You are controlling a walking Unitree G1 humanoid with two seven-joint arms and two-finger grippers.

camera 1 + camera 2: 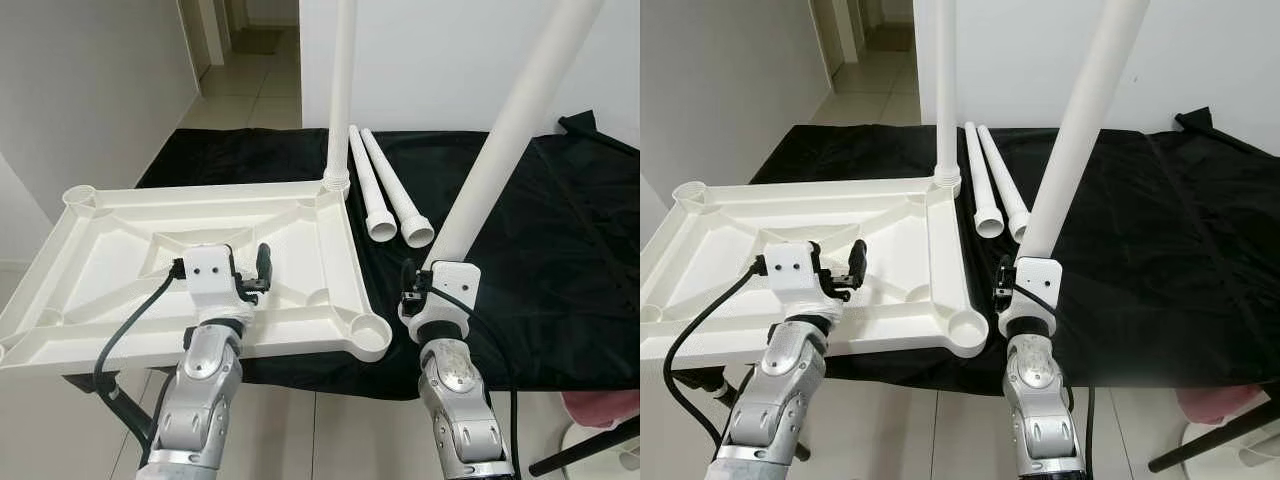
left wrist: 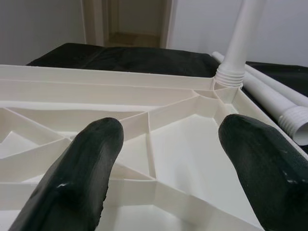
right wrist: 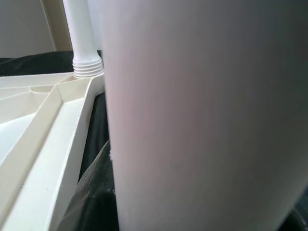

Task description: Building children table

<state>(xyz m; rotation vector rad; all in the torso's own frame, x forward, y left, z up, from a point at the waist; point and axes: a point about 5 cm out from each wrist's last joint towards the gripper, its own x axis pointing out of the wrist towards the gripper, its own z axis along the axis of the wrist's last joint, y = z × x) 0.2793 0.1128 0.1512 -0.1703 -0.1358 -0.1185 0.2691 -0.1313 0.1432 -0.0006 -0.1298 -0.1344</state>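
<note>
Nearest me, my left gripper (image 1: 262, 268) hovers over the upturned white tabletop (image 1: 120, 215), fingers (image 2: 91, 159) spread wide, holding nothing. My right gripper (image 1: 415, 285) sits just past the tabletop's near right corner socket (image 1: 370, 333), clamped on the lower end of a white table leg (image 1: 510, 125) that tilts up and away.

Step in hand, as I judge it: seating the second leg. Next move calls for swinging the leg upright over that empty near socket and pressing or twisting it home while the left steadies the tabletop.

Farther off, one fitted leg (image 1: 342, 90) stands in the far right corner. Two spare legs (image 1: 385, 190) lie beside it on the black cloth (image 1: 560, 250).

No brands or writing legible.
</note>
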